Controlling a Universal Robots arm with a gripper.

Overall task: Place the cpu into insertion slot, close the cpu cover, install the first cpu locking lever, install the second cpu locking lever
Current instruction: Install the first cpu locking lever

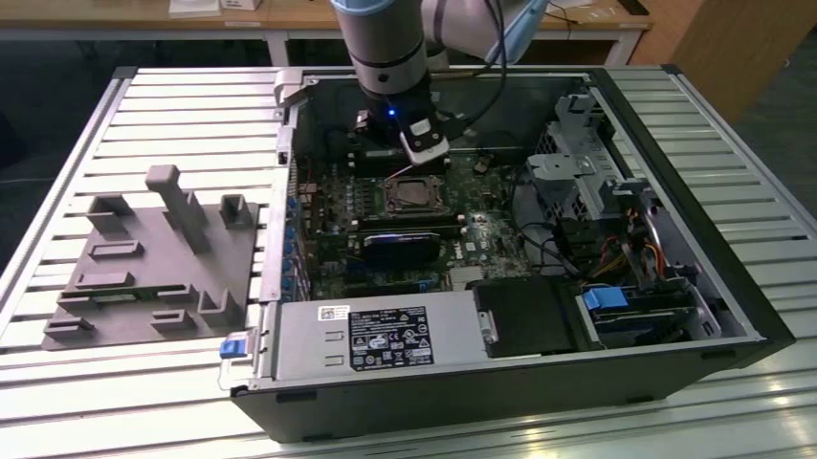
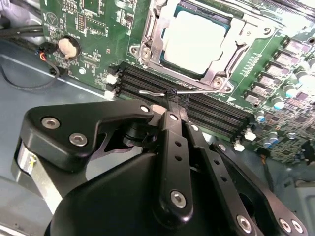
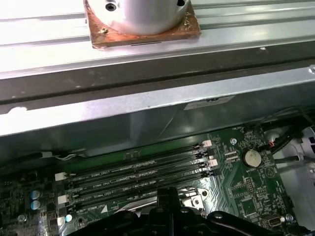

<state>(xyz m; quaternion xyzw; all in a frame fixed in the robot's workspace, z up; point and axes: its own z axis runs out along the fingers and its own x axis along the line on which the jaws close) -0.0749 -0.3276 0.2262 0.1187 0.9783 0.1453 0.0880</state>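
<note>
1. The gripper hangs inside the open computer case, over the far part of the motherboard, just beyond the insertion slot.
2. In the second wrist view its jaws are drawn together. A thin locking lever crosses at the tips, though the contact itself is hard to make out.
3. The cpu lies flat in the slot. The cpu cover is down over it, framing its edges, with the silvery top showing through the window.
4. The lever rises at an angle from the slot's corner, its free end out over the memory slots.
5. In the first wrist view the memory slots lie between the gripper and the case's far wall.
6. A coin battery sits well clear of the tips.
7. In the exterior view, a drive cage bounds the board on the exterior view's right, and the power supply bounds it on the near side.
8. A grey fixture rests on the slatted table, outside the case on the exterior view's left.
</note>
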